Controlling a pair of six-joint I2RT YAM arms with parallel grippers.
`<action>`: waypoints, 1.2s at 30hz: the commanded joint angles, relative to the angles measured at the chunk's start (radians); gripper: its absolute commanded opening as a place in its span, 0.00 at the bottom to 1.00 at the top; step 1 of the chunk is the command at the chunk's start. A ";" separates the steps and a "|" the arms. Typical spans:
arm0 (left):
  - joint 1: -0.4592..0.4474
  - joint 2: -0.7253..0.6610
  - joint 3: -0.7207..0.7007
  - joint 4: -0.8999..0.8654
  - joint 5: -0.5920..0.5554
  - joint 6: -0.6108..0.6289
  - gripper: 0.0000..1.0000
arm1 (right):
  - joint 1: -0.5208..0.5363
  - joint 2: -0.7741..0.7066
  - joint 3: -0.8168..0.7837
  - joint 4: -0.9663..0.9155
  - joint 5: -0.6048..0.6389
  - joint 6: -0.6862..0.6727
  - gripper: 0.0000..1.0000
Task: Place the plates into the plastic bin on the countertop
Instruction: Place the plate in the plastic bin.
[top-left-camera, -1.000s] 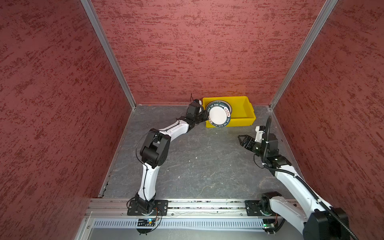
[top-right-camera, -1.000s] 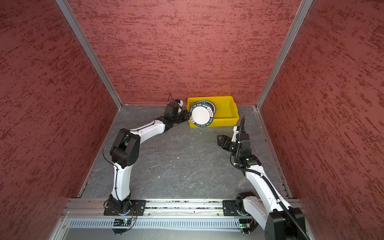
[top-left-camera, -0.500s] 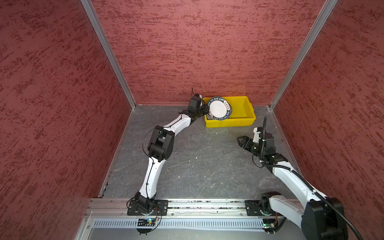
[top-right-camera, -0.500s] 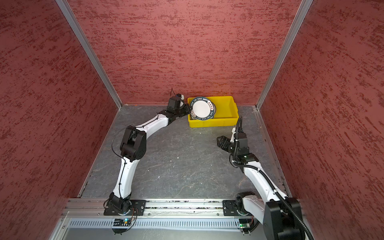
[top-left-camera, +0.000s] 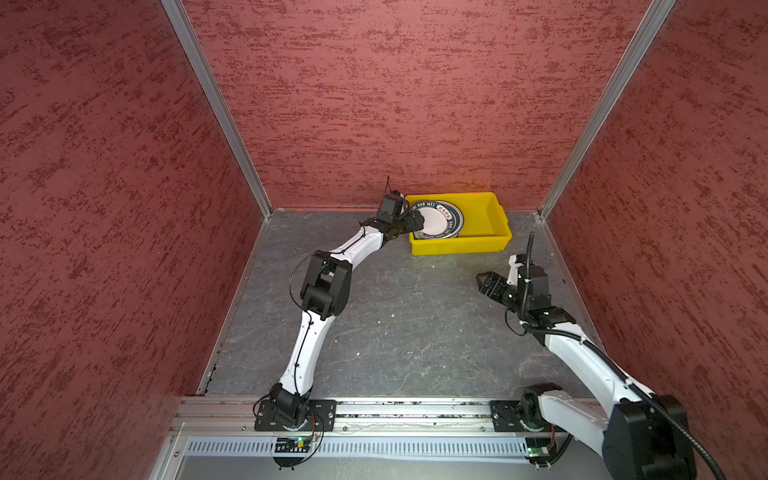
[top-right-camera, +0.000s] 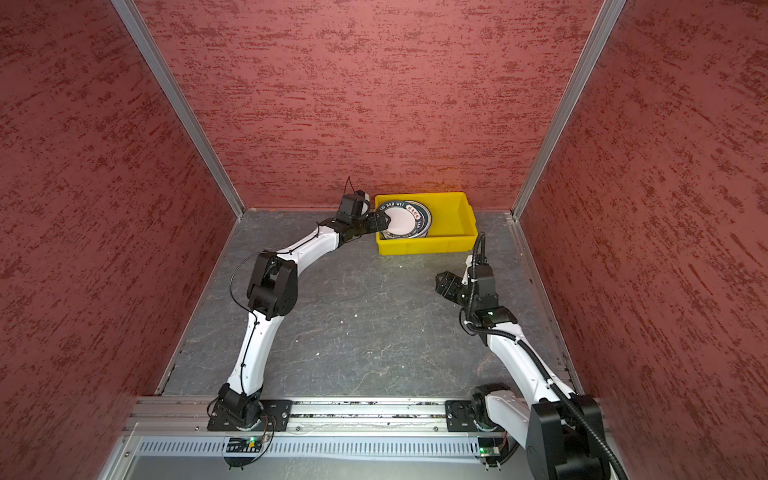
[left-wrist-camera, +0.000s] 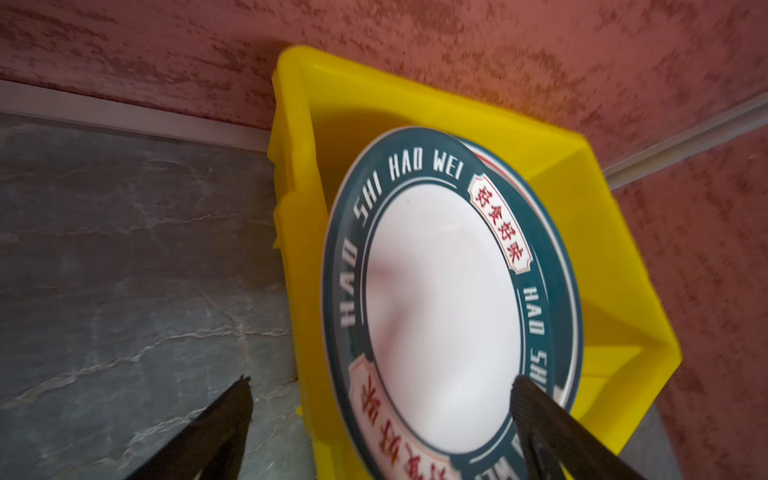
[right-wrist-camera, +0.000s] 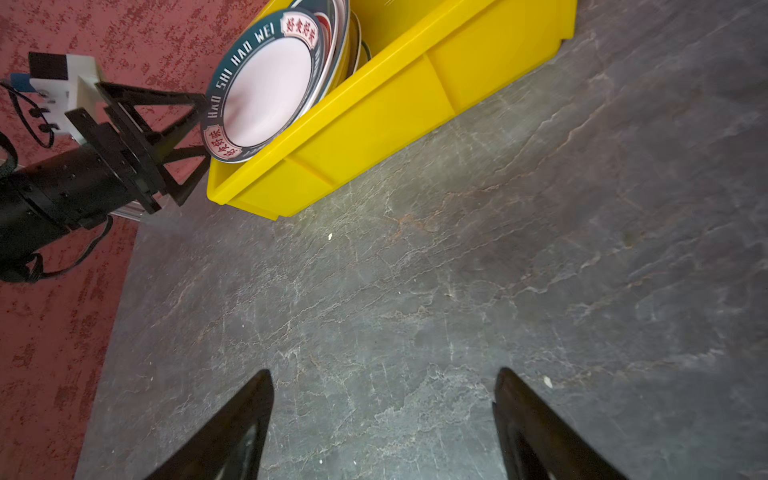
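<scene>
Item: top plate (left-wrist-camera: 440, 316), white centre, teal lettered rim; I log it in the left half of the plastic bin (top-left-camera: 478, 245), lying tilted on the other plates (right-wrist-camera: 347, 37); its edge by the left gripper (left-wrist-camera: 380, 382) sits high at the bin's end wall (whether it touches the lip, I cannot tell).

Left gripper: fingers spread wide astride that edge, holding nothing; right gripper (right-wrist-camera: 382, 386): fingers apart, empty, above bare countertop (top-left-camera: 415, 324).

Orientation: round, no long axis; face up, canted toward the right arm's side; the bin's long side runs along the back wall.

Hazards, my judgement: a finger snagging the rim on withdrawal could drag the plate out; the slant could let it slide.
</scene>
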 joint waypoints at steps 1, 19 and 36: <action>-0.016 -0.084 -0.041 -0.008 -0.044 0.081 0.99 | -0.005 -0.007 0.029 0.007 0.069 -0.032 0.84; -0.018 -0.030 0.058 -0.019 -0.015 0.105 0.99 | -0.007 -0.068 0.038 -0.062 0.118 -0.025 0.85; -0.012 0.073 0.107 0.076 0.098 -0.023 0.99 | -0.008 -0.092 0.020 -0.089 0.121 -0.006 0.85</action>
